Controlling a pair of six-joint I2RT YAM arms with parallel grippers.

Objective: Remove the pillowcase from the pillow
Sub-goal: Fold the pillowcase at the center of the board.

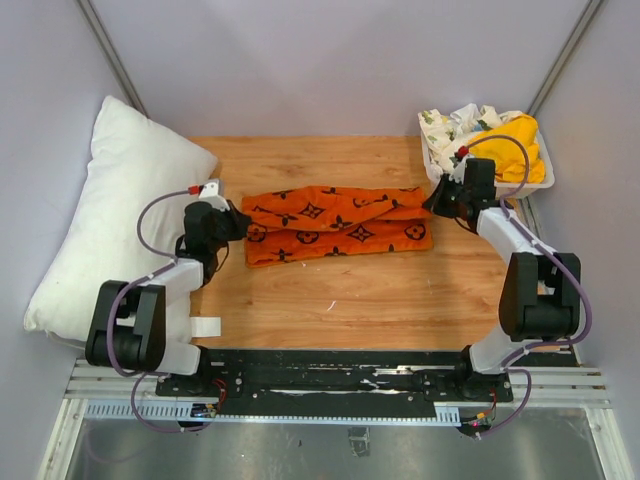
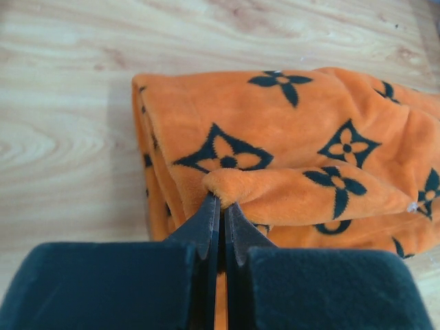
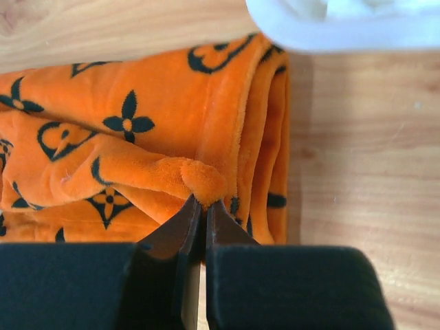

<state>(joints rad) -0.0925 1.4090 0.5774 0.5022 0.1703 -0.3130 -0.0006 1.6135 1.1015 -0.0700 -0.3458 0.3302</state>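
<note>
The orange pillowcase [image 1: 335, 224] with black motifs lies folded in a long strip across the wooden table, off the pillow. The plump white pillow [image 1: 105, 215] rests at the far left, partly off the table. My left gripper [image 1: 238, 224] is shut on a pinch of the pillowcase's left end [image 2: 227, 182]. My right gripper [image 1: 436, 203] is shut on a pinch of its right end [image 3: 203, 180]. In both wrist views the jaws stand nearly closed with a fold of orange fabric between the tips.
A white tray [image 1: 545, 178] at the back right holds a yellow cloth [image 1: 510, 150] and a white floral-print cloth [image 1: 452, 124]; its rim shows in the right wrist view [image 3: 344, 31]. Grey walls enclose the table.
</note>
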